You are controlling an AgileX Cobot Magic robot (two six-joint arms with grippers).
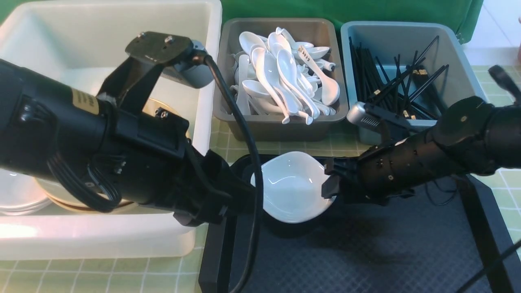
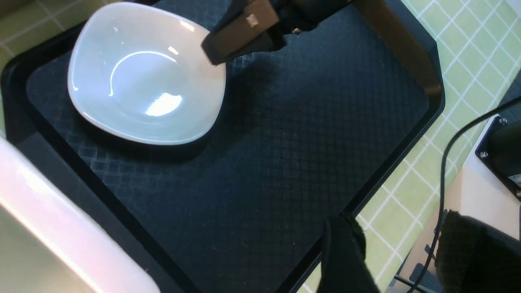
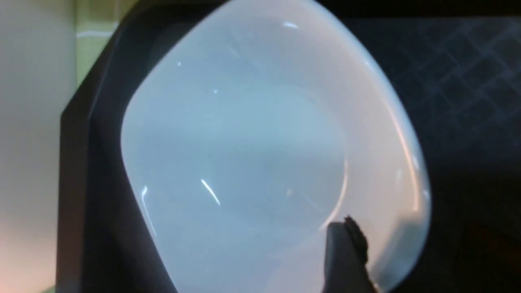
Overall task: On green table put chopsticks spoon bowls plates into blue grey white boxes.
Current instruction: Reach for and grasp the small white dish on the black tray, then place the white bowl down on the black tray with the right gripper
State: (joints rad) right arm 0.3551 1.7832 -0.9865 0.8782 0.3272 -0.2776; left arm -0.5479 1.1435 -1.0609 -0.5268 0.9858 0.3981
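Front view: a white plate point(image 1: 291, 187) is seen in the far left corner of the black tray point(image 1: 366, 252), between the left gripper point(image 1: 244, 197) and the right gripper point(image 1: 329, 183); left wrist view: the left gripper's state cannot be told; right wrist view: one fingertip point(image 3: 346, 252) is shown over the plate's rim, with a grip not determinable.

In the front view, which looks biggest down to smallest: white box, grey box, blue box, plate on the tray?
Largest: white box. Then grey box and blue box, which look alike, so unranked. Smallest: plate.
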